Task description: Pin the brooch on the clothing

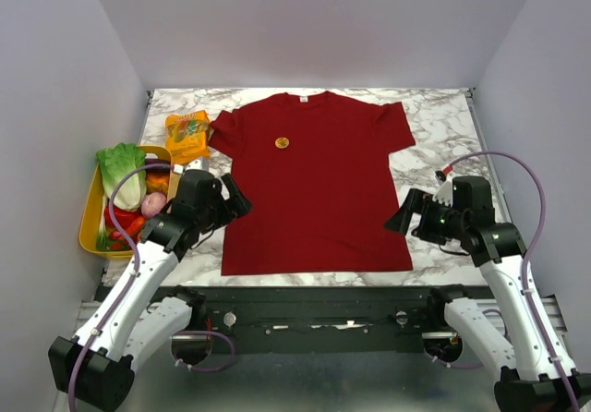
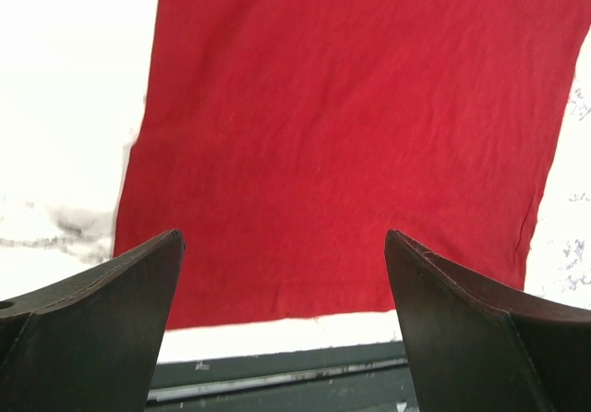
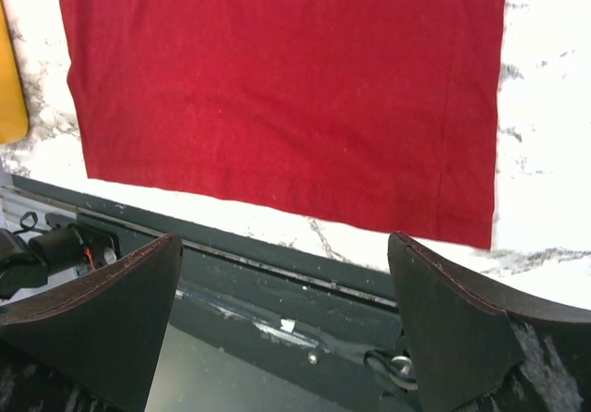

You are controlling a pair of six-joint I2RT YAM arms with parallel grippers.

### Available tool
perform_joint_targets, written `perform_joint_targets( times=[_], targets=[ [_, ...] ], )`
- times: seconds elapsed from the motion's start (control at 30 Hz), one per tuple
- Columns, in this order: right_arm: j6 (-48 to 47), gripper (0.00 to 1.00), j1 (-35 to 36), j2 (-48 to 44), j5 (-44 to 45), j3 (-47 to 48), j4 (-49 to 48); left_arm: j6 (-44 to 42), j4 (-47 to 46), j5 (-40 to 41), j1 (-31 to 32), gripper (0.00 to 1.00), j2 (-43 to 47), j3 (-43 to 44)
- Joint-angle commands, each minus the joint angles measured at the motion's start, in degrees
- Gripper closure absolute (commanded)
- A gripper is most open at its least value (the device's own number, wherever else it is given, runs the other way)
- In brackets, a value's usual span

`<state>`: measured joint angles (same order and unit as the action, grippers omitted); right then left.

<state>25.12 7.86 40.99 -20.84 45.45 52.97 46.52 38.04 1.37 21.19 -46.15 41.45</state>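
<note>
Nearest, the two pincers flank the shirt's lower half: the left gripper (image 1: 235, 197) is by its left edge and the right gripper (image 1: 404, 216) by its right. Each has its jaws spread wide with nothing between them, and both wrist views agree. Between them the shirt (image 1: 314, 190) lies flat and smooth on the table (image 1: 434, 126). Farther up, the brooch (image 1: 283, 141) sits on the chest, gold face up, and neither arm touches it. The pinning looks done — though whether the pin really bites the cloth is too small to tell. Little seems left but to draw the arms back.
</note>
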Motion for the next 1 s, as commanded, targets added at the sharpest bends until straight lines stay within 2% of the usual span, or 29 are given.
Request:
perform_joint_targets(
  times=[0.0,0.4,0.63,0.8,0.97],
  targets=[
    [-1.5,0.0,0.0,1.1,-0.3,1.6,-4.4,-3.7,-3.5,2.4,0.3,0.01,-2.6,4.1],
    [-3.0,0.0,-0.1,1.7,1.2,2.2,-7.6,-4.3,-6.5,1.9,0.3,0.01,-1.3,3.7],
    [-3.3,0.0,-0.1,2.6,-0.8,1.8,-11.0,-8.9,-6.4,6.3,0.3,0.01,1.1,7.1],
    [-5.4,0.0,-0.1,2.5,-2.1,6.4,-12.4,-12.4,-12.3,9.1,0.2,0.01,6.2,9.6],
    [-7.4,0.0,0.0,0.3,1.5,12.9,-15.0,-15.6,-17.4,9.0,0.3,0.01,8.5,12.4]
  ],
)
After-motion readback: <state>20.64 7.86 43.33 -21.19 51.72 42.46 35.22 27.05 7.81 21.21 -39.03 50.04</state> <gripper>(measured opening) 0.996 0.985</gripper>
